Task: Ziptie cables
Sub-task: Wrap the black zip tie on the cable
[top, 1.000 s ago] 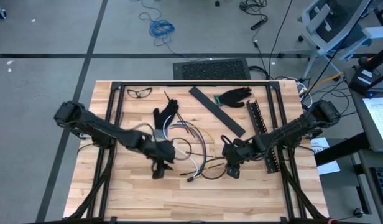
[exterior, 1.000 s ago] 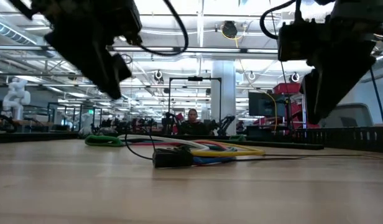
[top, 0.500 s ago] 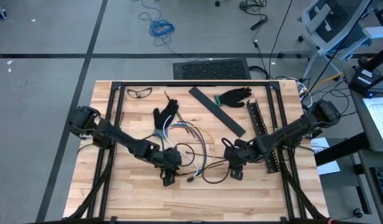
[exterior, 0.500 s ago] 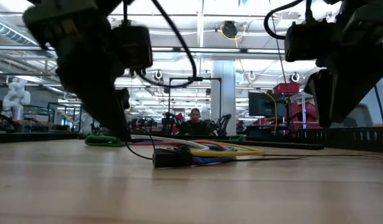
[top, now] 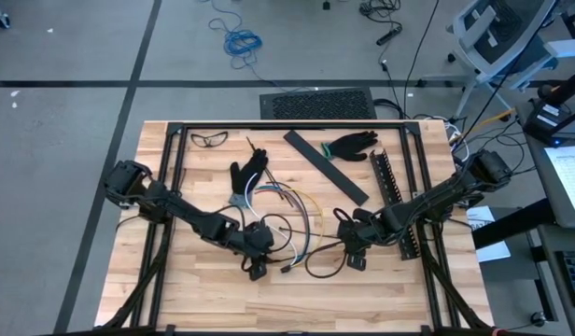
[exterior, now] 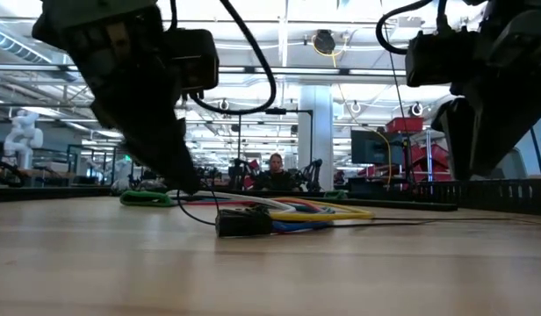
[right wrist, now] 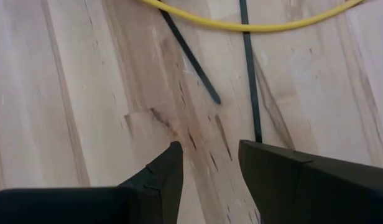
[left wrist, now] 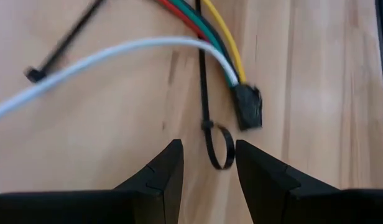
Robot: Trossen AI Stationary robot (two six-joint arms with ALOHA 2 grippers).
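- Since a second ago the left gripper [top: 256, 269] has swung in from the bench's left-centre toward the front middle and come lower; over the last half second it barely shifts. The right gripper [top: 356, 260] has hardly moved.
- Left fingers [left wrist: 155, 180] stand partly apart and hold nothing — between them on the wood lies a black zip tie [left wrist: 211, 132] with its end curled into a small loop.
- Right fingers [right wrist: 159, 180] are also partly spread and empty, above bare wood near two straight black zip ties [right wrist: 249, 68].
- The cables [top: 287, 219] lie loosely looped on the bench's middle, between the two grippers; their black connector [left wrist: 248, 106] rests just beside the looped tie.
- The bench [top: 203, 299] is pale butcher-block wood with a black frame, standing on grey floor; beyond it the low view shows a bright workshop hall where a person [exterior: 275, 173] sits.
- Counted from above: two arms, two black gloves [top: 248, 174] — one pair of safety glasses [top: 209, 139], one flat black strip [top: 325, 166], one slotted black strip [top: 392, 201].
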